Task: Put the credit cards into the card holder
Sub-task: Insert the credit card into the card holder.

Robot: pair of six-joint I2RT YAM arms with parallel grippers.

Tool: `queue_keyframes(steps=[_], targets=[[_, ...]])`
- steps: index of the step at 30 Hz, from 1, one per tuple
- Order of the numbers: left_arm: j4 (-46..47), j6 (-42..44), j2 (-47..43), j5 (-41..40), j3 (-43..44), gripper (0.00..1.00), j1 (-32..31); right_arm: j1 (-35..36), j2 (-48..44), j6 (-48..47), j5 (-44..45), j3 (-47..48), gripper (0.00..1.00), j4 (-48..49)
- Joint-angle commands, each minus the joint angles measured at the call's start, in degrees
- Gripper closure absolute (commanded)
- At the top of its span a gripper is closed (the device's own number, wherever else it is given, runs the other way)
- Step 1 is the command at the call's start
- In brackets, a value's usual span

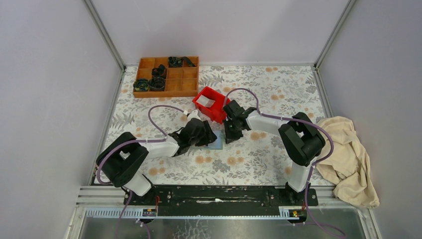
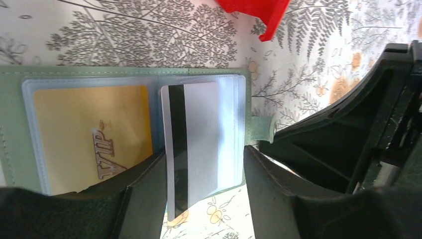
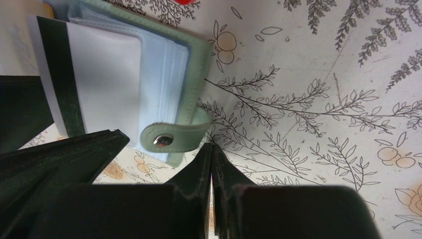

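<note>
The whitish card [image 2: 199, 134] sits half-inserted in the card holder [image 2: 99, 72], which lies open on the desk [image 2: 149, 35], straddled by the parted left gripper [image 2: 203, 154] and needing a push home, while the right gripper [image 3: 211, 149], pinched closed, rests beside the snap tab [image 3: 171, 137].

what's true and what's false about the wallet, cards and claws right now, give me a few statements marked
1. The card holder lies open. True.
2. The yellow card sits inside a pocket. True.
3. The white striped card is fully inside its pocket. False: its near end sticks out past the holder's edge.
4. The right claw is wide open. False: its fingers are closed together, beside the snap tab.
5. The red bin is empty. False: a whitish piece lies in it.
</note>
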Motion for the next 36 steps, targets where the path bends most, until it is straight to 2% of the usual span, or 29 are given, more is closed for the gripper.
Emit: queue_keyframes(steps=[1,8,28,36], targets=[[-13.2,4.2,-1.4,-5.5,1.7,0.37,-0.2,0.3,3.0,-1.4,3.5,-1.3,0.94,1.0],[-14.9,6.2,-1.7,-5.3,3.5,0.31,-0.5,0.3,3.4,-1.1,2.6,-1.2,0.94,1.8],[-16.7,6.3,-2.3,-6.7,3.6,0.24,-1.3,4.9,0.1,-0.6,2.0,1.8,0.92,0.4],[-9.8,3.7,-5.9,-6.2,-2.3,0.25,-1.3,6.0,-0.5,1.0,0.7,1.7,0.92,1.7]])
